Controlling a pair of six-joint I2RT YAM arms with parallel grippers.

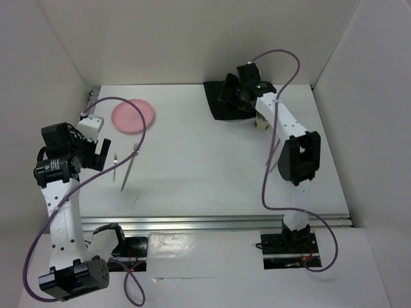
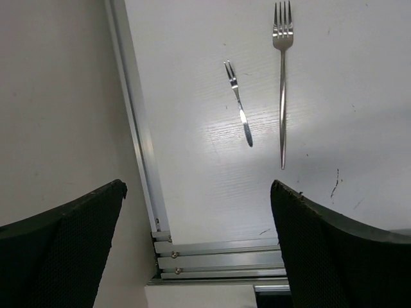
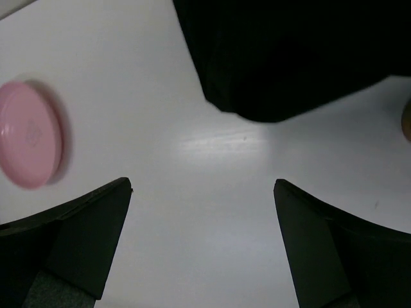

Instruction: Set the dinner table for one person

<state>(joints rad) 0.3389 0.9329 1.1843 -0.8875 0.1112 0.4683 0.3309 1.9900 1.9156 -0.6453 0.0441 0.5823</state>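
The left gripper [image 2: 198,187] is seen spread wide, with nothing held between its fingers. Below it, the side rail [image 2: 138,128] of the dinner table [image 1: 205,167] is crossed, nearer the left finger. Just ahead of the fingertips a small fork [image 2: 237,102] is laid on the white top, and a larger fork [image 2: 282,83] is laid beside it, ahead of the right finger; both sets of tines are pointed away from the gripper. Farther off, the right gripper [image 3: 202,183] is likewise held wide and empty above the table. A black placemat [image 3: 289,51] is found ahead of it, toward its right finger, and a pink plate [image 3: 29,135] is seen ahead, beyond its left finger.
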